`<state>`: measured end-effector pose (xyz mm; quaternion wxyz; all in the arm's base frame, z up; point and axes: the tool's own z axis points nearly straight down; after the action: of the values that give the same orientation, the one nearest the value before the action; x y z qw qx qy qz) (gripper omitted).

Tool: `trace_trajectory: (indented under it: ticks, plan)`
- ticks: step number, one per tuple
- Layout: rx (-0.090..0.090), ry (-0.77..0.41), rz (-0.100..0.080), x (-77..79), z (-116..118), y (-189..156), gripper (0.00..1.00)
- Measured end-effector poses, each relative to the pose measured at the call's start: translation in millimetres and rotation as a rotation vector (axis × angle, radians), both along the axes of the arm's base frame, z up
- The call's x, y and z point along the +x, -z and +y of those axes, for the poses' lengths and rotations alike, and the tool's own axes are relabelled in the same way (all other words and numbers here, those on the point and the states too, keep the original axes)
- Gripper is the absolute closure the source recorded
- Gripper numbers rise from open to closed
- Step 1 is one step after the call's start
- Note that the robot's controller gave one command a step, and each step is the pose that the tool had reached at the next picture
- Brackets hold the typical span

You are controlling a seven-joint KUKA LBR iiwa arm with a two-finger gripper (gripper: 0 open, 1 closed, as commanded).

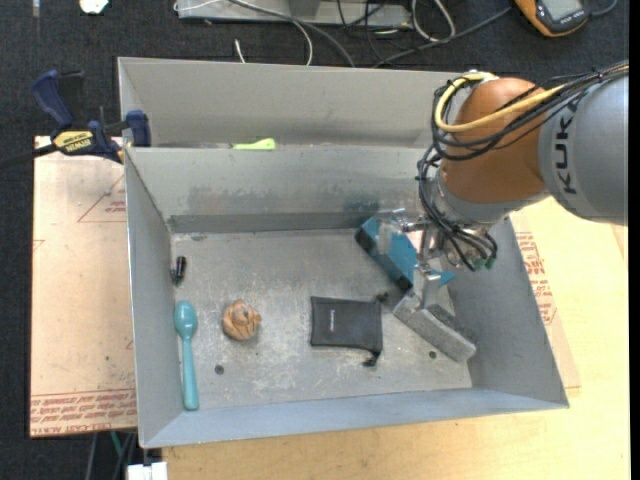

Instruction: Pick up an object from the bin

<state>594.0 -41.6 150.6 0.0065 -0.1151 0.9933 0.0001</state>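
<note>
My gripper (430, 280) hangs below the wrist over the right part of the bin floor. A teal-blue oblong object (388, 246) lies just to its left, slanting towards the back wall, and seems to touch it. A grey flat bar (437, 332) is one of the gripper's own fingers. A black flat pouch (345, 324) rests a little further left, in the middle of the floor.
A brown lumpy nut-like thing (241, 320) and a teal plastic spoon (187, 353) lie at the left of the floor. A small black piece (179, 267) sits near the left wall. The arm's orange cover and cables hang above the right wall.
</note>
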Motion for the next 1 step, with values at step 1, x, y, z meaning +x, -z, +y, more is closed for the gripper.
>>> trace_trajectory:
  ticks: [1]
  plan:
    - [0.001,0.038,0.003,-10.5,7.4,66.2,0.0]
